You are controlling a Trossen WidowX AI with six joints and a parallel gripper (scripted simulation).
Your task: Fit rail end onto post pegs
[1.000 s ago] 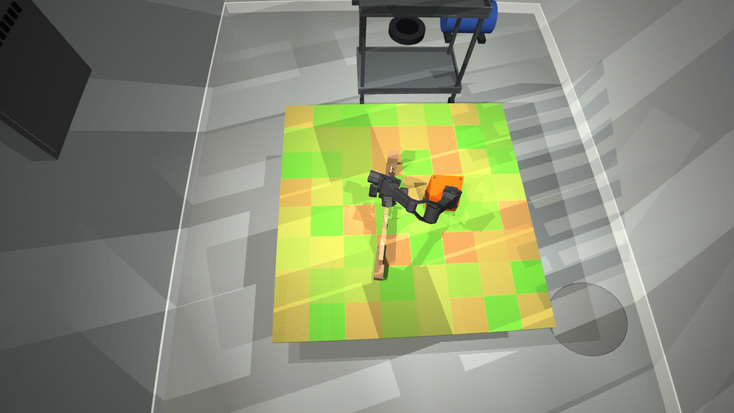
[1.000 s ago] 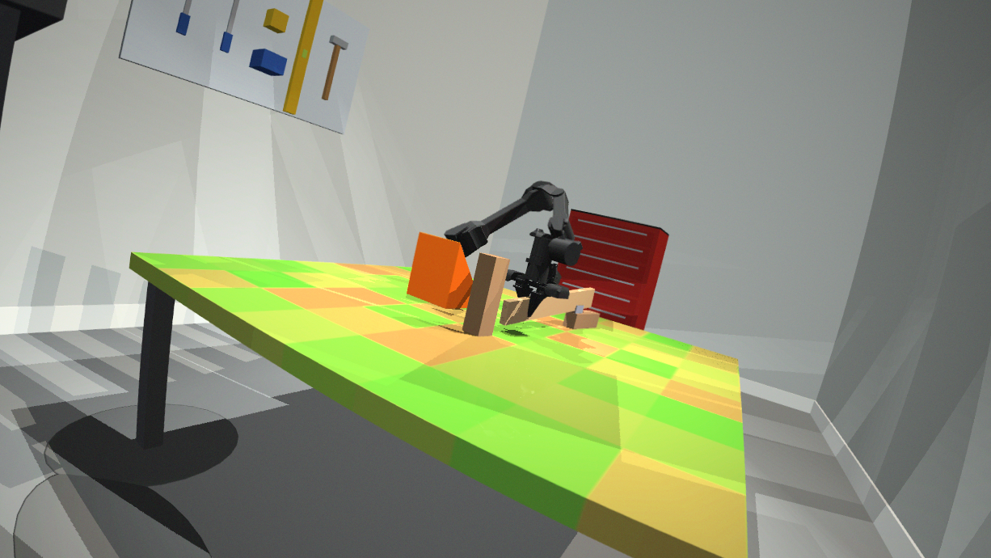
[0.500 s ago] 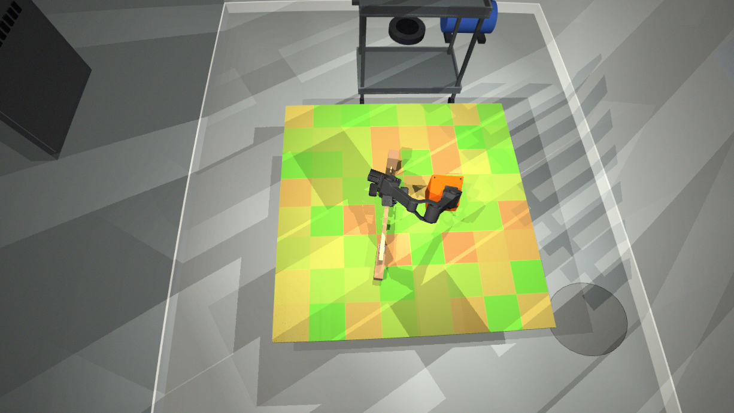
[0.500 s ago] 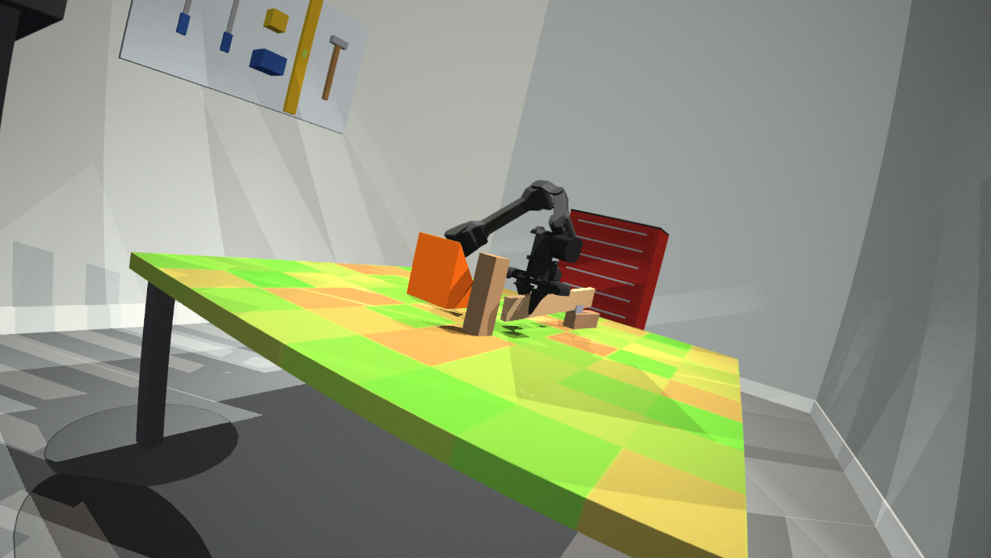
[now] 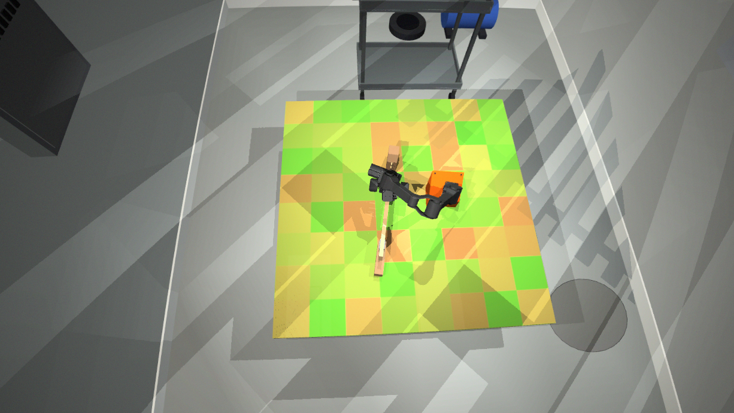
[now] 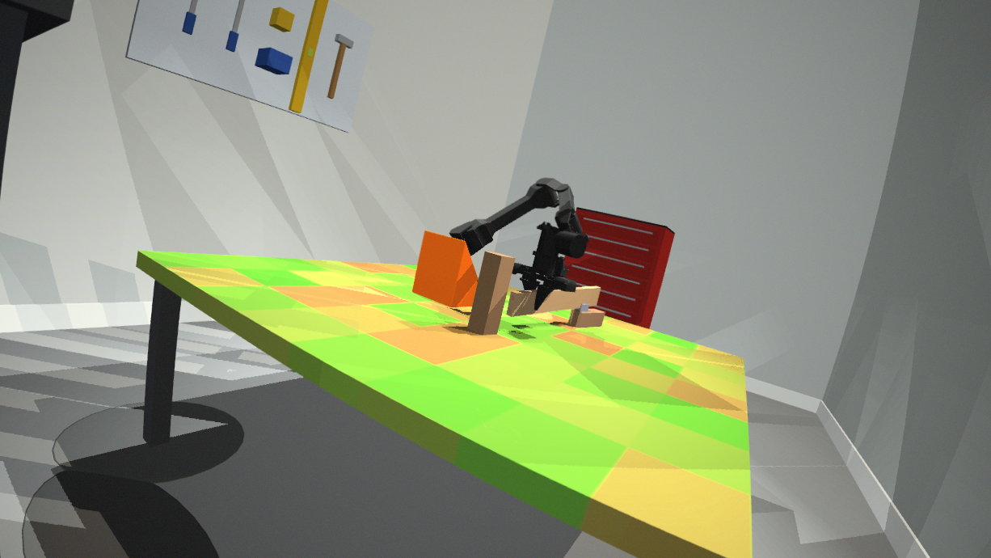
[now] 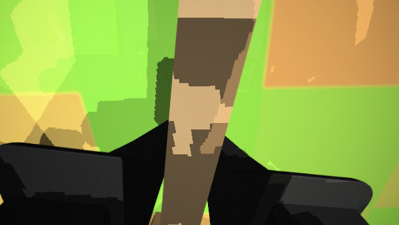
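The long wooden bed rail [image 5: 384,220] [image 6: 579,299] [image 7: 196,108] runs from my gripper to the low footboard block [image 5: 379,270] [image 6: 589,319], its far end at the grey bracket [image 6: 584,307]. My gripper [image 5: 388,194] [image 6: 540,296] [image 7: 189,127] is shut on the rail close to its near end, one finger on each side. That near end is raised off the table, with a shadow below it. The short wooden post [image 5: 394,149] [image 6: 491,294] stands upright just beyond the near end, with a gap showing in the exterior view. The pegs are too small to place surely, and the holes are hidden.
The orange block [image 5: 445,183] [image 6: 444,270] stands beside the post and rail, under the arm's base. The arm reaches over from it to the rail. The checkered table [image 5: 328,315] [image 6: 527,422] bears everything. A cart and red drawer cabinet stand off the table.
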